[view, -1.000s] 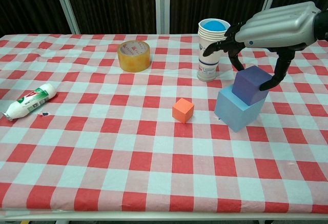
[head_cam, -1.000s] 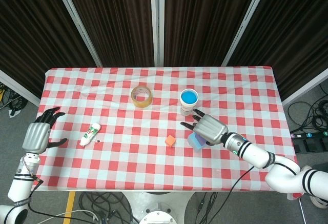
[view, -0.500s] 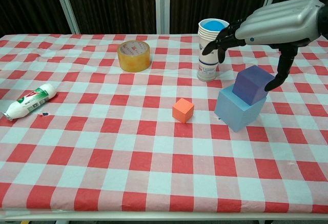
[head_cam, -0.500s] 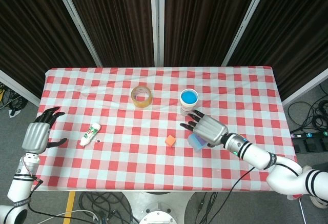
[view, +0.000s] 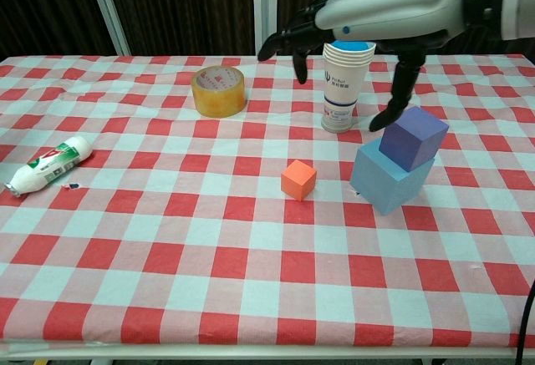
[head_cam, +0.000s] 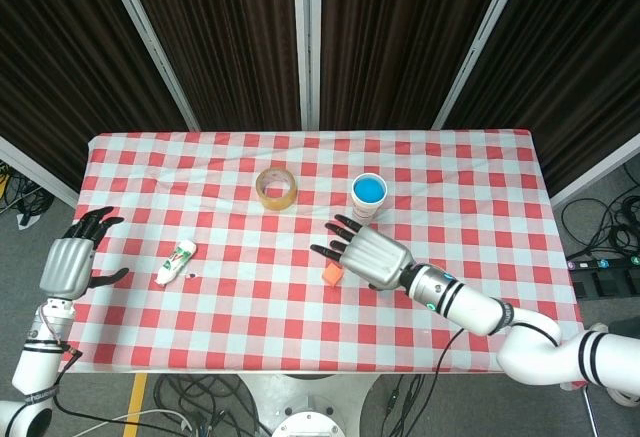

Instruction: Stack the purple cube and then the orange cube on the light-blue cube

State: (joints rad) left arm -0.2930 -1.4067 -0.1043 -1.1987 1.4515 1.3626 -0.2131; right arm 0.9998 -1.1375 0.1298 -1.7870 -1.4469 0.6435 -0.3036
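In the chest view the purple cube sits tilted on the light-blue cube at the right of the table. The orange cube lies on the cloth just left of them. My right hand hovers above and behind the cubes, fingers spread, holding nothing. From the head view the right hand covers the stacked pair, and the orange cube peeks out at its left edge. My left hand stays open off the table's left edge.
A stack of paper cups stands right behind the cubes, beyond the right hand. A roll of tape lies at the back middle. A white bottle lies on its side at the left.
My right hand has lifted off the purple cube and moved left over the orange cube, fingers spreading. The purple cube stays on the light-blue one. The left hand is unmoved.
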